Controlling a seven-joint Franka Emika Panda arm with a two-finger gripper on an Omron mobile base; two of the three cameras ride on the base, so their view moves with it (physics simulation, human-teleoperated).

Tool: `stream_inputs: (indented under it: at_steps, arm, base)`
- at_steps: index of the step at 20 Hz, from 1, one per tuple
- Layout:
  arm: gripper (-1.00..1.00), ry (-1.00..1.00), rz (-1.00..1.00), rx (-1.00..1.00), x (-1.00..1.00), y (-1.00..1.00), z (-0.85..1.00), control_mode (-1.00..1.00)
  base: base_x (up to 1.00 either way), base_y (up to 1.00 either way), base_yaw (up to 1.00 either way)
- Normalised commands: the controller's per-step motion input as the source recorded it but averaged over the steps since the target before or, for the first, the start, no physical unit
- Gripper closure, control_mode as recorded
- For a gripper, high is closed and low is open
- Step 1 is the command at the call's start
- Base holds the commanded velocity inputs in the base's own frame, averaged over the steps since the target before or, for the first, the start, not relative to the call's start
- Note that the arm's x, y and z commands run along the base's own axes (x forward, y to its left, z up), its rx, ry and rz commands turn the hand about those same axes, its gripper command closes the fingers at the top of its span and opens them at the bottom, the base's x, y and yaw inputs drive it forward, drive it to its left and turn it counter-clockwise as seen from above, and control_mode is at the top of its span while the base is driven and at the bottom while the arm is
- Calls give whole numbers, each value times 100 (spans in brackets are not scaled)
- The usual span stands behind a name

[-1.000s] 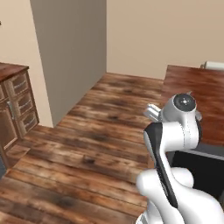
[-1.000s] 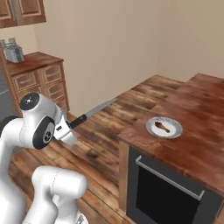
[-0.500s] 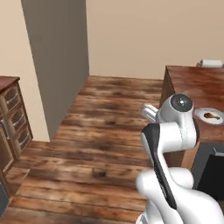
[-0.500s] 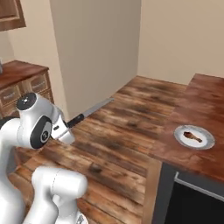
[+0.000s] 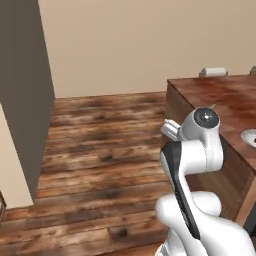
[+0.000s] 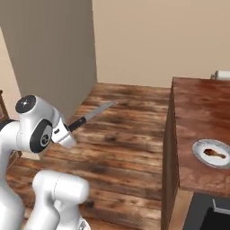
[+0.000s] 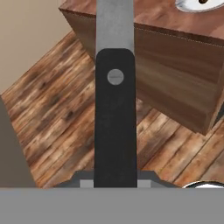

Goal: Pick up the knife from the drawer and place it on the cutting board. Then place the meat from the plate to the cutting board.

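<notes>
**Operator:** What have you got in the tool right now?

**Observer:** Your gripper [image 6: 67, 130] is clenched on the slim knife with the near-black handle and thin grey blade [image 6: 92, 115]. In the right base view you can see it sticking out from the hand, blade pointing away from the arm and slightly upward over the plank floor [image 6: 121, 134]. In the hand view the dark handle with its round rivet [image 7: 115, 127] runs straight up the middle, the blade carrying on past the top edge.

**Operator:** And where are the other things?

**Observer:** Look to the right in the right base view: the reddish-brown wooden counter block [image 6: 197, 117] stands there, and on it the round whitish-grey plate with a raised rim [image 6: 200, 153], near the counter's front edge. The small reddish-brown lump of meat [image 6: 214, 153] lies on that plate. Your knife is well apart from both, out over the floor. In the left base view the plate's rim [image 5: 249, 136] just shows at the right edge, beyond the white arm.
</notes>
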Motion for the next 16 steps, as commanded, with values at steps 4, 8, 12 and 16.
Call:
stream_inputs:
  at_steps: [4,8,12,16]
  arm:
    - [100,0,0,0,0,0,0,100]
    - [100,0,0,0,0,0,0,100]
    - [100,0,0,0,0,0,0,100]
    - [100,0,0,0,0,0,0,100]
  base:
    - [100,74,-40]
    - [100,77,-38]
    - [100,74,-35]
    - [100,59,-27]
